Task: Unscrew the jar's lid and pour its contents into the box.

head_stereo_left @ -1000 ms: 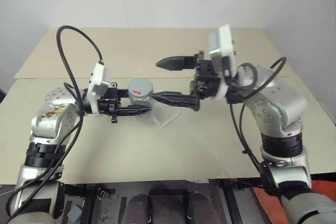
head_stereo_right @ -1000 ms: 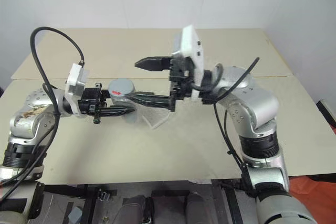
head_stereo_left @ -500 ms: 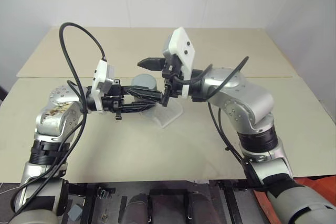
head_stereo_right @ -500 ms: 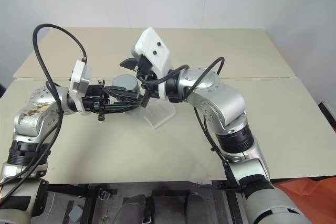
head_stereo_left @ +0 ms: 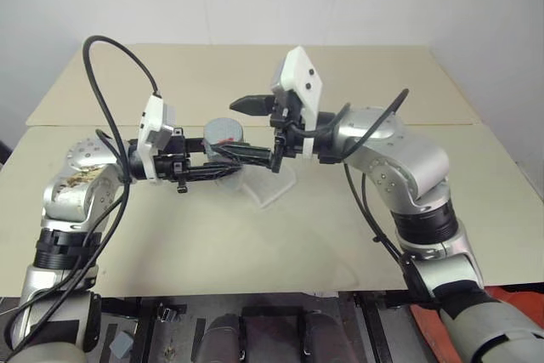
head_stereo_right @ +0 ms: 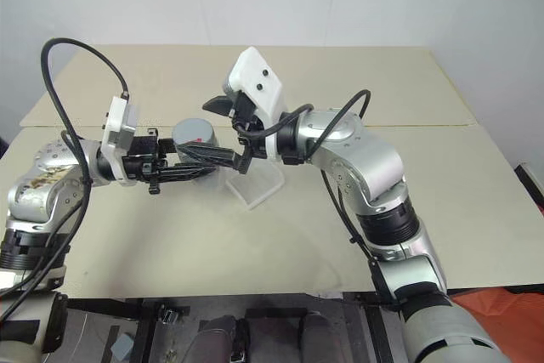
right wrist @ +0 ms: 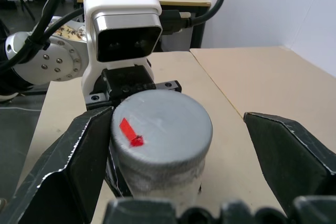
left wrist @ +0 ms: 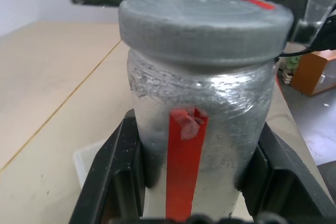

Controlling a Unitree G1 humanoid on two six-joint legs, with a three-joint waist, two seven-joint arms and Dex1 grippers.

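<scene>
Left gripper (left wrist: 194, 182) clamped on jar (left wrist: 202, 129); right gripper (right wrist: 178, 145) spread around lid (right wrist: 160, 121). Rigid, likely slick; grip rim.

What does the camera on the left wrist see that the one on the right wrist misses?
Left wrist view alone: the red stripe running down the jar's side, and the left pincer's fingers clamped on its body. Right wrist view alone: the white camera block behind the lid. Both share the grey lid with its red mark and the beige table.
</scene>
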